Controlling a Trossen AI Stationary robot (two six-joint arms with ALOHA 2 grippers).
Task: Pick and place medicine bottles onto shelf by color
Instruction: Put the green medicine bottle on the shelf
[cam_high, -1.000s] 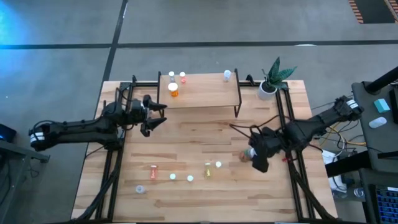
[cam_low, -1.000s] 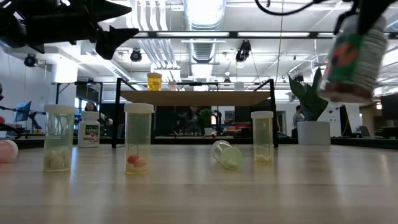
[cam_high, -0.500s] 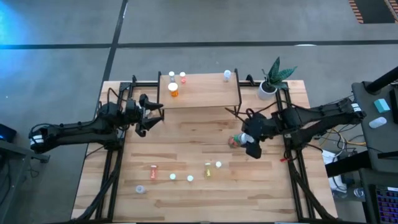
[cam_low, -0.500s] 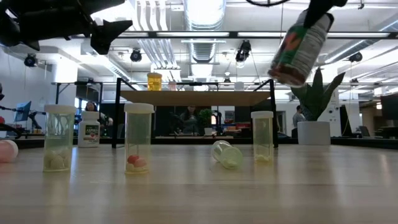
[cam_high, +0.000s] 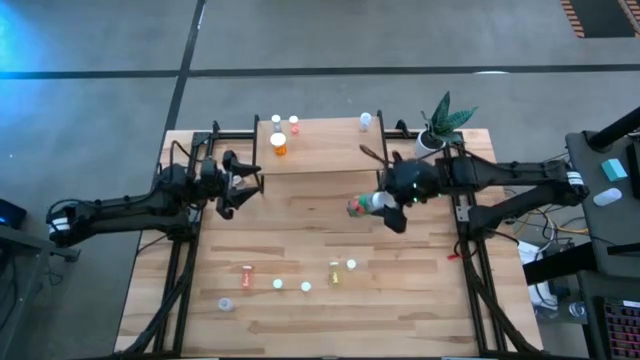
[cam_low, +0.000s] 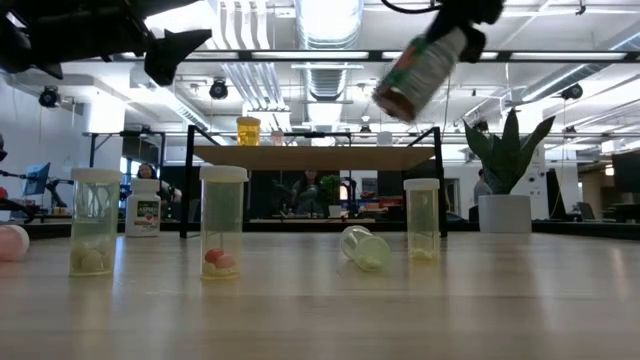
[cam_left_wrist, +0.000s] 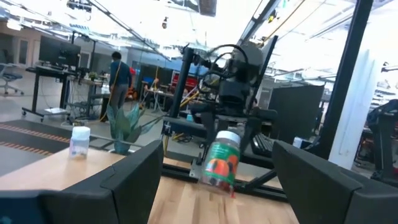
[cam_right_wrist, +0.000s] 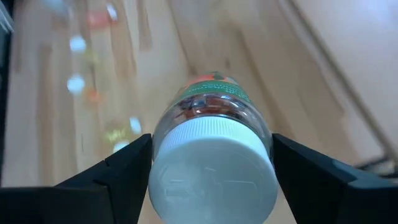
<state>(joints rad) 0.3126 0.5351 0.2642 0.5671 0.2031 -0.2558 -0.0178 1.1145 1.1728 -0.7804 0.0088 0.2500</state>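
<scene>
While the right gripper (cam_high: 385, 205) is carrying a larger clear bottle with a green label and a white cap (cam_high: 362, 207) above the table, just in front of the shelf (cam_high: 330, 148), the sorting is looking only partly done. Its jaws are closing on the bottle's capped end, and the bottle is hanging tilted in the air, not touching anything.

On the shelf, four bottles are already standing: an orange bottle (cam_high: 279, 144), a white-capped one (cam_high: 276, 121) and a reddish one (cam_high: 294, 125) together near the left end, and a pale bottle (cam_high: 366, 120) alone near the right end.

On the table, about six small bottles are waiting in the near part: an orange-pink one (cam_high: 247, 273), a lying one (cam_high: 225, 304), and a loose group (cam_high: 305, 286) further right. From the low camera most of these are standing upright, and one clear bottle (cam_low: 365, 247) is lying on its side.

The left gripper (cam_high: 243, 187) is hovering near the left end of the shelf, its jaws wide apart and holding nothing. In my judgement less than half of the work is finished.
</scene>
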